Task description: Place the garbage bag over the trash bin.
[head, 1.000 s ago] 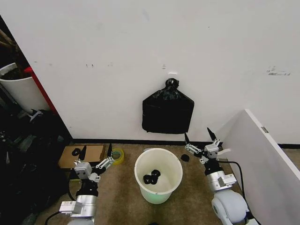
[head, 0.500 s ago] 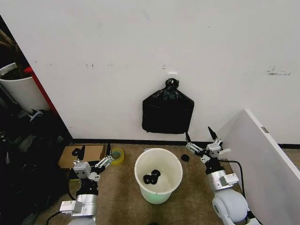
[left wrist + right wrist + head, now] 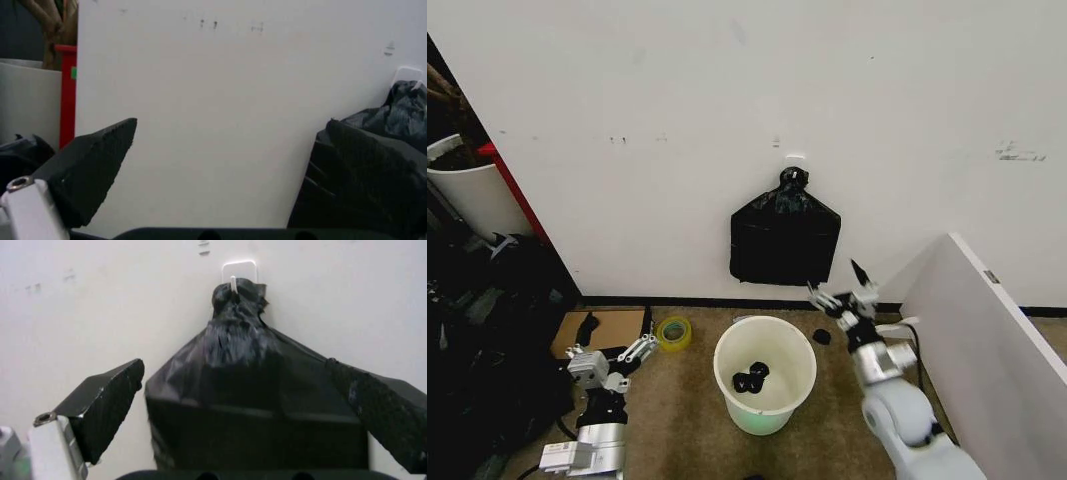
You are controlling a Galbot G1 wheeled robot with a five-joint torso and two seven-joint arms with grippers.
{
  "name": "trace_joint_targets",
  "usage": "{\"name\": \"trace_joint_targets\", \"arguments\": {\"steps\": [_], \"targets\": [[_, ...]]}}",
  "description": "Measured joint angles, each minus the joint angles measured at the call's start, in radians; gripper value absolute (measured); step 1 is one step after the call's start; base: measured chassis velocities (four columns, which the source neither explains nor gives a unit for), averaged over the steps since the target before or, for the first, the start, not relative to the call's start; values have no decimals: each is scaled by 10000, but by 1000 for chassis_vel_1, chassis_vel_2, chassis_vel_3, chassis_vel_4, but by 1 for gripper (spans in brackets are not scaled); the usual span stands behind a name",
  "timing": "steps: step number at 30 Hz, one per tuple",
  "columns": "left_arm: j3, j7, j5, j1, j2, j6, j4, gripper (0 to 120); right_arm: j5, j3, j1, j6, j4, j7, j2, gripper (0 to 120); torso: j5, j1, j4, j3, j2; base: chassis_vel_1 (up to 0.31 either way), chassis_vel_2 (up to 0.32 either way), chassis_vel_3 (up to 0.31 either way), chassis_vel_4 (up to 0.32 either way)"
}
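Note:
The trash bin (image 3: 767,408), round and white with a green tint at its base, stands on the floor against the wall with small black pieces (image 3: 750,377) inside. The garbage bag, a flat black bundle (image 3: 784,240) knotted at its top, hangs from a wall hook above the bin. My right gripper (image 3: 835,280) is open, raised just below the bundle's lower right corner. In the right wrist view the gripper (image 3: 233,365) faces the bundle (image 3: 260,405), with space between them. My left gripper (image 3: 619,332) is open, to the left of the bin, and the left gripper (image 3: 233,150) points at the wall.
A taller white bin (image 3: 467,195) with a red edge stands at the far left above dark clutter (image 3: 487,330). A flat cardboard piece (image 3: 617,325) and a tape roll (image 3: 673,332) lie left of the bin. A white panel (image 3: 987,330) slants along the right.
My right gripper has moved up and to the left, closer to the hanging bundle. My left gripper has risen slightly and drifted left. Both stay open.

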Motion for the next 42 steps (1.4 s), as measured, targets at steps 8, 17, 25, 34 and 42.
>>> {"name": "trace_joint_targets", "arguments": {"steps": [8,17,25,34,42], "targets": [[76,-83,325,51,-489,64,-57,100,185,-602,2323,-491,-2368,438,1020,100,0,1,-4,1,0,0,0,0,0],[57,-363,527,41,-649,26,317,100,-508,-626,3373,22,-3913,460,1665,100,-1,1,-6,1,-1,0,0,0,0],[57,-525,548,-23,-622,26,444,100,-989,-516,3623,164,-4168,543,1928,97,-1,1,-6,0,0,0,0,0,0],[85,-889,639,-57,-439,-7,677,100,-1144,-533,3455,183,-3965,555,2087,65,0,0,-6,0,0,0,0,0,0],[67,-1073,652,-73,-280,-106,884,100,-1351,-532,3349,166,-4041,688,2138,39,-1,0,-4,0,0,0,0,0,0]]}}
